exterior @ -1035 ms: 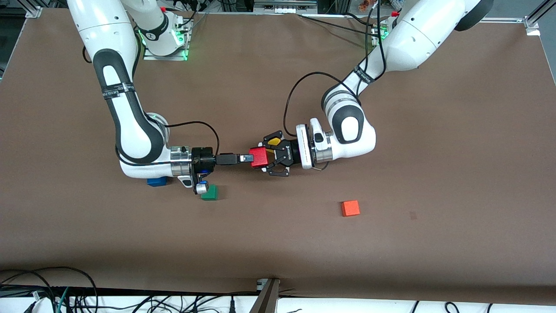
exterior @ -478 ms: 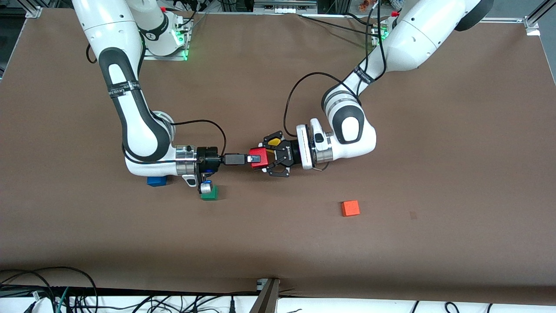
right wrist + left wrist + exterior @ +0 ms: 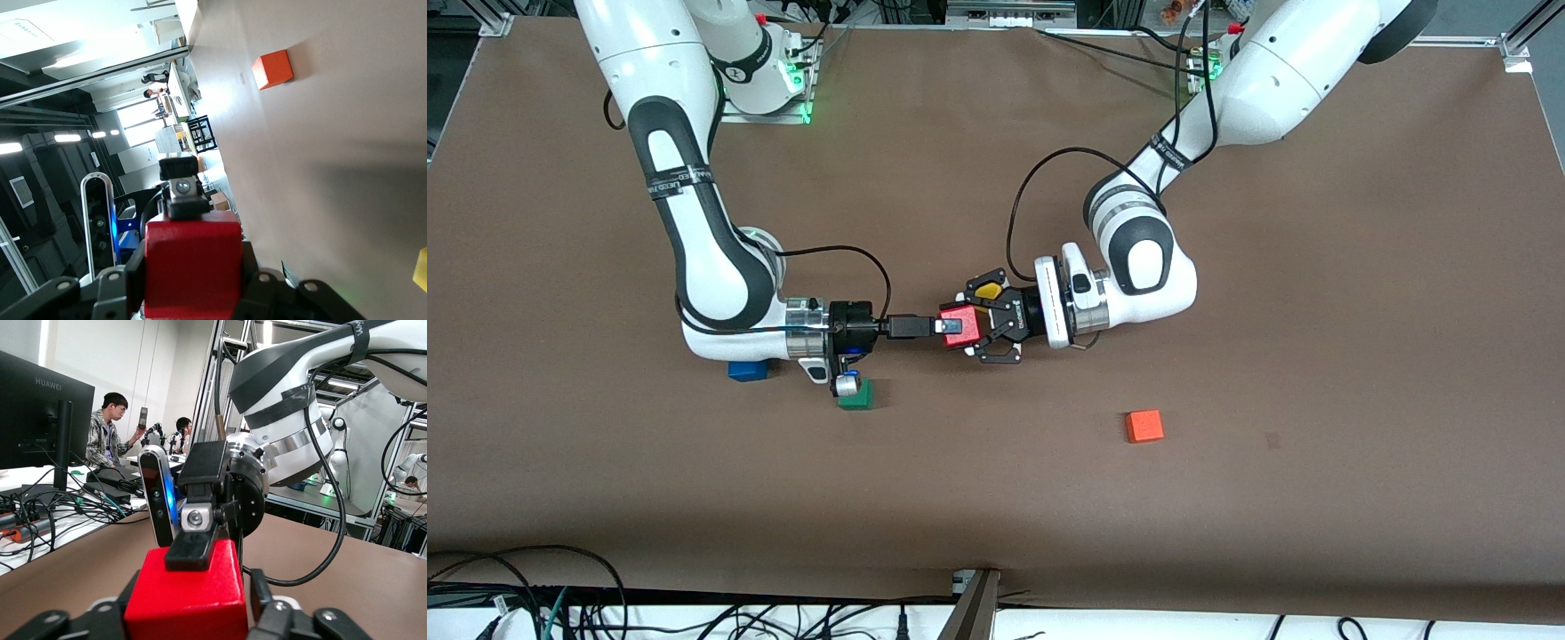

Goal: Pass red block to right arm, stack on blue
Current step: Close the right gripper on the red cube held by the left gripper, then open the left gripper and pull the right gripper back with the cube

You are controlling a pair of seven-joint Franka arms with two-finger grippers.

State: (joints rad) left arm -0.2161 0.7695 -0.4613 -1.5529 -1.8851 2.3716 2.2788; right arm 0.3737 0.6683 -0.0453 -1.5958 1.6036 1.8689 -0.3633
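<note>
Left end effector (image 3: 976,332) grips the red block (image 3: 962,325) in midair (right end effector (image 3: 951,327) pinches it too)

We identify a robotics laboratory: aluminium framing (image 3: 212,380), a Huawei monitor (image 3: 40,413), cable bundles (image 3: 73,503), seated staff (image 3: 107,430), and a brown-covered desk (image 3: 1316,311).
</note>
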